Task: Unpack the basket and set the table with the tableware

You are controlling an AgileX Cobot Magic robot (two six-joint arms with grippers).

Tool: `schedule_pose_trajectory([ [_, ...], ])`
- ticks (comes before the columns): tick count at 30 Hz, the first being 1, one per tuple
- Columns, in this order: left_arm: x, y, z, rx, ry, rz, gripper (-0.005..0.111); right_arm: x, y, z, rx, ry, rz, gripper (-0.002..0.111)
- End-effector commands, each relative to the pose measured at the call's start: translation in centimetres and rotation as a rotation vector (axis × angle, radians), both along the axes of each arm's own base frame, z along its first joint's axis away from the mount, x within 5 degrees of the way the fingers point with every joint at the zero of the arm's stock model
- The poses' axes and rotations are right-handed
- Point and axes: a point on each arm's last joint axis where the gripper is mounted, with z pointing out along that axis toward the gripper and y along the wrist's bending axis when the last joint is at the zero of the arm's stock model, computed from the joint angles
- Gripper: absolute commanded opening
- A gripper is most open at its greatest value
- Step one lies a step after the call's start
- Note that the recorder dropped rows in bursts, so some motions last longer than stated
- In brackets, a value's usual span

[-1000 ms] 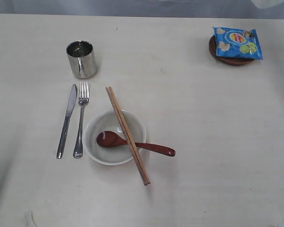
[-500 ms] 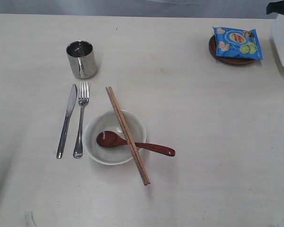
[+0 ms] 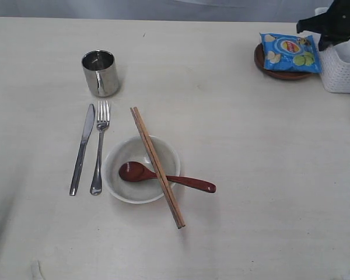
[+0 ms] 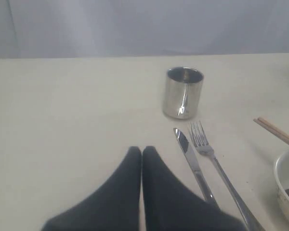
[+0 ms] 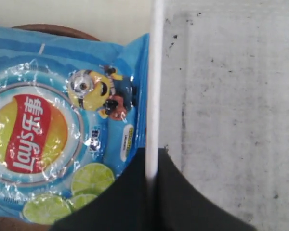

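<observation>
White basket (image 3: pixel 345 73) newly arrived, right gripper (image 5: pixel 152 163) clamped

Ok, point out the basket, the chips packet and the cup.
basket (image 3: pixel 343 74): exterior view, perforated side wall.
chips packet (image 3: pixel 290 52): exterior view, middle of its front.
cup (image 3: pixel 102 79): exterior view, steel side.

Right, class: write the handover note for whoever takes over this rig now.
Left gripper: fingers shut, empty, near the knife.
Right gripper: fingers shut on the basket wall, beside the chips packet.
Done: cup, knife, fork set out; spoon in the bowl, chopsticks across it; plate under the packet.
To do: probably just parking the basket; what shows of its inside is empty.
</observation>
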Motion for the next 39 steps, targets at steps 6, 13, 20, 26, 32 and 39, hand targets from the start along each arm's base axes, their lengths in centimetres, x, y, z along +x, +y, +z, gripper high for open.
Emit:
schedule_pose_trajectory([
  [6, 0.0, 0.0, -0.1, 0.000, -0.002, -0.007, 0.000, -0.1, 6.4, -0.6, 0.005, 0.018, 0.382, -0.001],
  [13, 0.0, 0.0, -0.1, 0.000, -0.002, -0.007, 0.000, -1.0, 10.7, -0.7, 0.063, 0.055, 0.577, -0.001],
  [20, 0.0, 0.0, -0.1, 0.000, -0.002, -0.007, 0.000, -2.3, 15.9, -0.8, 0.110, 0.100, 0.558, -0.001],
  [26, 0.0, 0.0, -0.1, 0.000, -0.002, -0.007, 0.000, -3.6, 19.9, -0.9, 0.060, 0.122, 0.532, -0.001],
  [32, 0.0, 0.0, -0.1, 0.000, -0.002, -0.007, 0.000, -4.8, 23.0, -0.9, 0.028, 0.132, 0.472, -0.001],
  [39, 0.0, 0.0, -0.1, 0.000, -0.002, -0.007, 0.000, -6.4, 26.2, -0.9, 0.065, 0.149, 0.454, -0.001],
])
